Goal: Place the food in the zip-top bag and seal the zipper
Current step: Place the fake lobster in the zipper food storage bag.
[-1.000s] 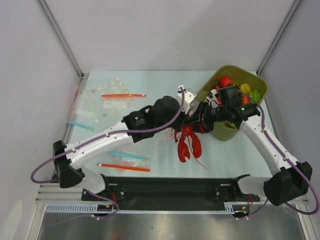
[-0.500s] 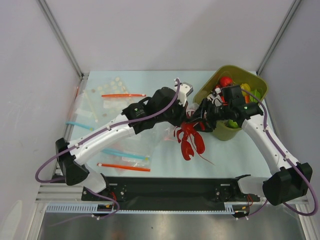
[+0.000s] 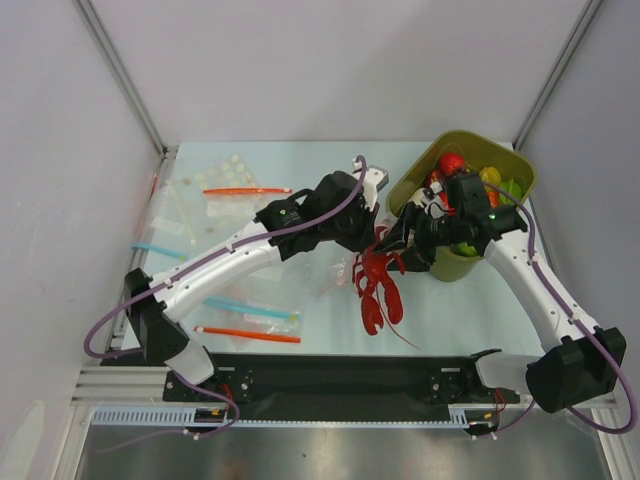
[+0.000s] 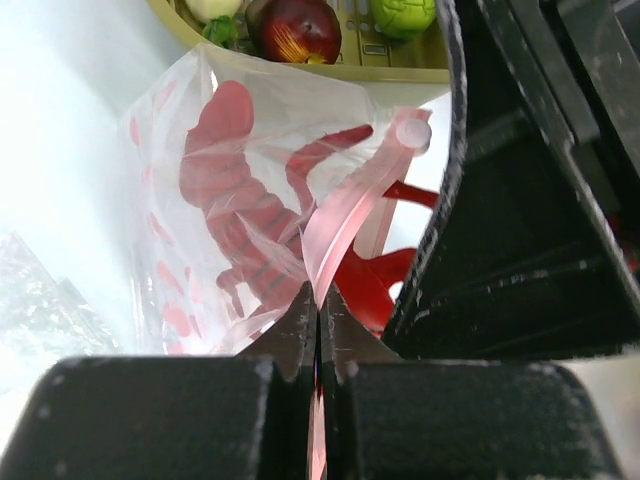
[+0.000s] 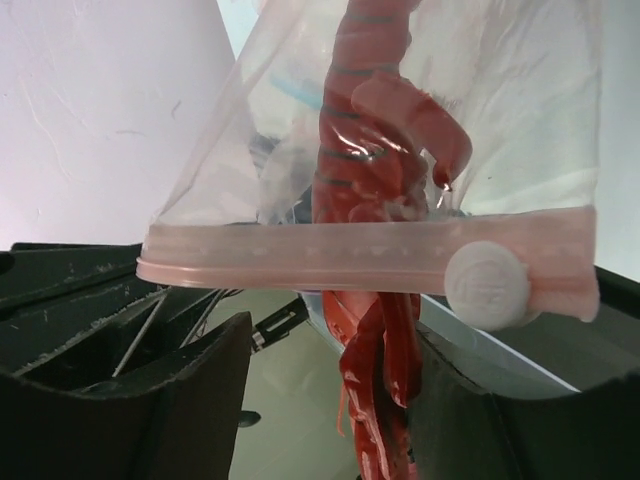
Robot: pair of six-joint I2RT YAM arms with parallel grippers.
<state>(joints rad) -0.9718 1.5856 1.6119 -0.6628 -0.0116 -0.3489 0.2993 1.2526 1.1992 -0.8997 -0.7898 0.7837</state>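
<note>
Pink translucent zipper strip (image 4: 345, 215) of the crinkly clear plastic bag (image 4: 165, 140) is pinched in the closed left gripper (image 4: 318, 300). Red plastic toy lobster (image 3: 378, 290) sits halfway through the bag's mouth, claws toward 6 o'clock. Right gripper (image 5: 335, 335) gapes around it.

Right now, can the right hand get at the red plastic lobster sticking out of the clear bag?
Likely yes: the red plastic lobster hangs between the right hand's spread fingers, nothing in the way. The left hand only pinches the pale pink zipper strip.
</note>
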